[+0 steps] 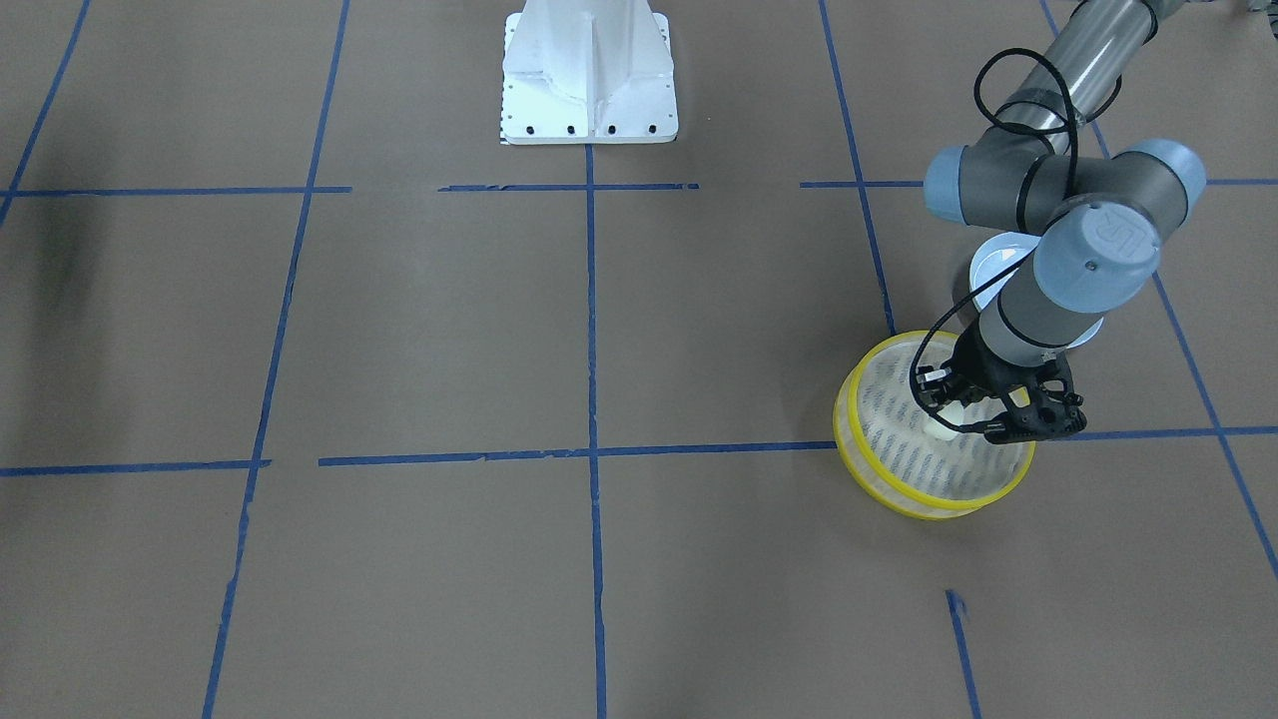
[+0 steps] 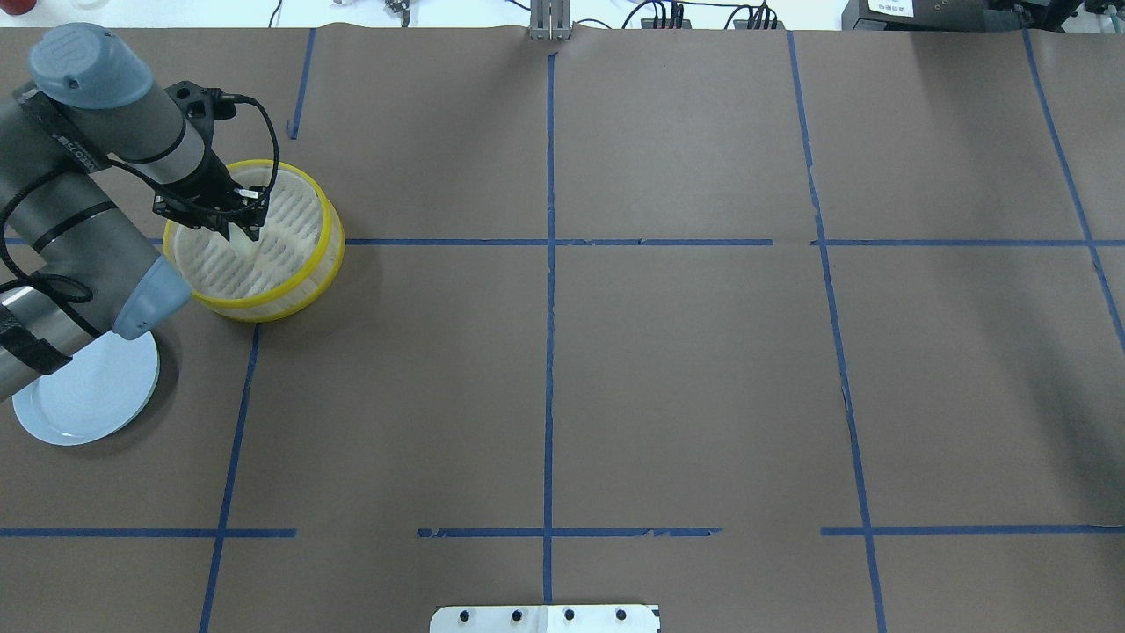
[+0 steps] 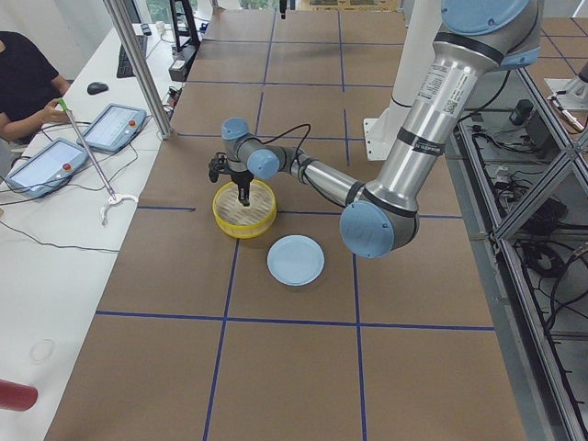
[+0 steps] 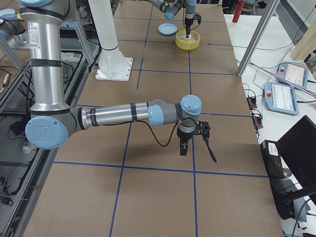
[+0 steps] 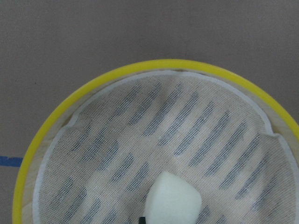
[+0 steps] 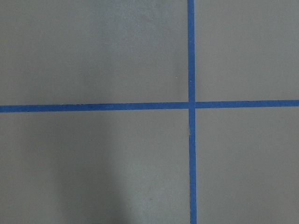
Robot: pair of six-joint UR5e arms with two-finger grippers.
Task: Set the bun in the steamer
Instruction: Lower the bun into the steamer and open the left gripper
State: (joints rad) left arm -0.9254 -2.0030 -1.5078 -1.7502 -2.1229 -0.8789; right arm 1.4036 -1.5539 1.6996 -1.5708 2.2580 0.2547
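The steamer (image 1: 899, 499) is a round basket with yellow rims and a slotted beige floor, at the robot's far left; it also shows in the overhead view (image 2: 330, 237) and fills the left wrist view (image 5: 187, 63). The cream-white bun (image 5: 173, 203) is inside the steamer, low over its floor, and shows between the fingers in the front view (image 1: 944, 427). My left gripper (image 1: 958, 419) reaches down into the steamer and is opening to let go of the bun. My right gripper (image 4: 183, 148) hangs over bare table far from the steamer; I cannot tell if it is open or shut.
A pale blue-white plate (image 2: 88, 396) lies beside the steamer, partly under the left arm. The white robot base (image 1: 589, 90) stands at the table's middle edge. Blue tape lines (image 6: 189, 105) cross the brown table. An operator and tablets (image 3: 110, 124) are at the side.
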